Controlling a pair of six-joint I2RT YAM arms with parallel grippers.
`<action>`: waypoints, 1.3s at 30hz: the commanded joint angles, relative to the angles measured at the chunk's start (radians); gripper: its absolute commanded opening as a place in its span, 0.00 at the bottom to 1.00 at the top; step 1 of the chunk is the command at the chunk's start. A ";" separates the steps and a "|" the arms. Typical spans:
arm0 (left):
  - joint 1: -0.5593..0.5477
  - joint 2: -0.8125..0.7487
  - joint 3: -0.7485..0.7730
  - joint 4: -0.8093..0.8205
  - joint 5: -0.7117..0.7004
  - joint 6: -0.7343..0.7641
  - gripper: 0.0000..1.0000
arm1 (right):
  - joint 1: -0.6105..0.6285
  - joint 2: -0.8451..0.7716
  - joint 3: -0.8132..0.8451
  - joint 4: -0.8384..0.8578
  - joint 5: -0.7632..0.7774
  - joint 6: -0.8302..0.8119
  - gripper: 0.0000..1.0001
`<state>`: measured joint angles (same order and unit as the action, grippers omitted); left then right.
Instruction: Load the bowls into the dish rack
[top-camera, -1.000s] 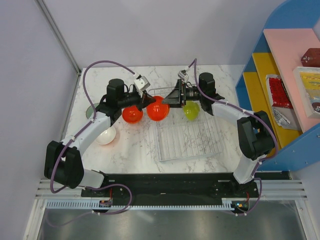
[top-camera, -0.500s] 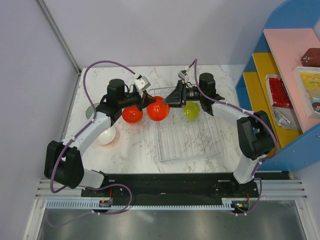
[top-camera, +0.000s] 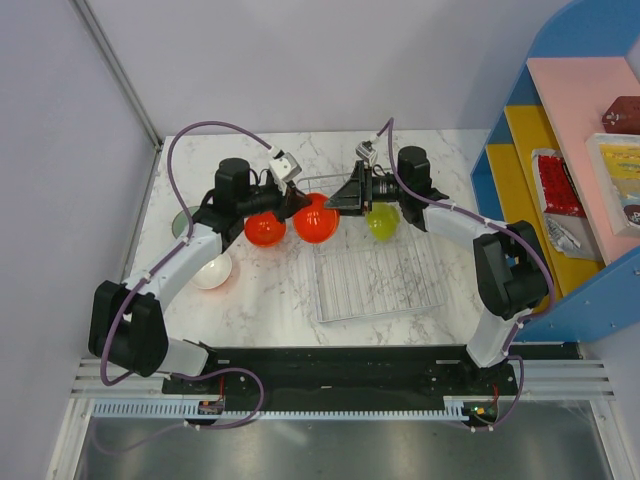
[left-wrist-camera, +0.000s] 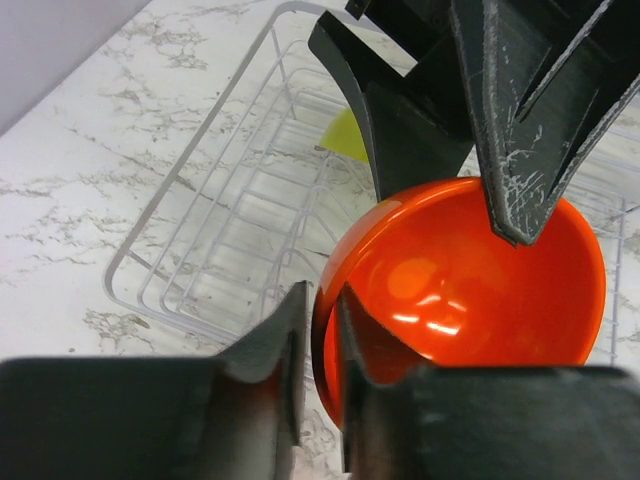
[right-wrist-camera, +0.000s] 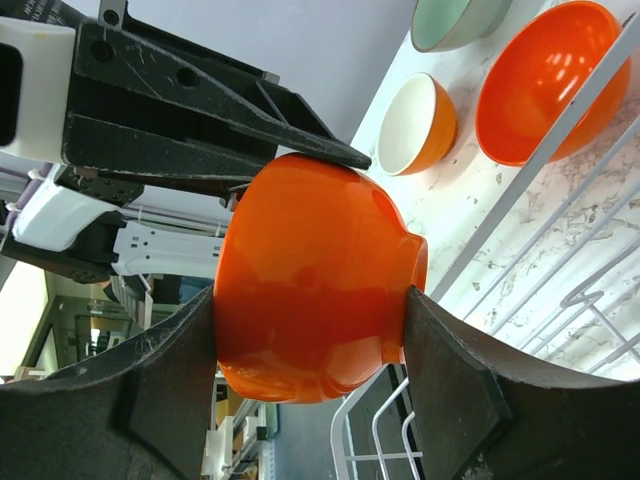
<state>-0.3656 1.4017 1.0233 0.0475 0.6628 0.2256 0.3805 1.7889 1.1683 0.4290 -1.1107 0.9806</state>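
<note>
LOADING THE RACK: The left gripper (left-wrist-camera: 320, 300) pinches the rim of a red-orange bowl (left-wrist-camera: 460, 280). The right gripper (right-wrist-camera: 308, 300) clasps the same bowl's outside between both fingers, at the far left corner of the dish rack (top-camera: 380, 285). Seen from above, nothing has visibly shifted in the past second: both arms and every bowl sit where they were.

A lime-green bowl (top-camera: 381, 222) sits inside the rack at its far end, beside the right wrist. On the white marbled table (top-camera: 270, 310), a second red-orange bowl (top-camera: 262, 231) lies just left of the rack and a white bowl (top-camera: 212, 271) sits against the left arm. A mint bowl (top-camera: 184, 222) is half hidden under that arm, near the table's left edge.

Grey walls close the back and left, and a blue shelf unit (top-camera: 610, 300) stands to the right. The rack's near ribs lie open, as does the tabletop between rack and arm bases.
</note>
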 joint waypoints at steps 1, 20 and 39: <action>-0.004 0.000 0.015 0.052 0.012 -0.014 0.33 | 0.006 -0.006 0.016 -0.053 -0.006 -0.079 0.00; 0.267 0.000 0.078 -0.101 0.064 -0.051 1.00 | 0.003 -0.059 0.249 -0.625 0.323 -0.534 0.00; 0.623 -0.185 -0.100 -0.365 -0.120 0.064 1.00 | 0.201 -0.151 0.277 -0.730 1.224 -0.709 0.00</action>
<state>0.2264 1.2587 0.9558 -0.2886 0.5724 0.2565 0.5182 1.7084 1.4425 -0.3164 -0.0856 0.3313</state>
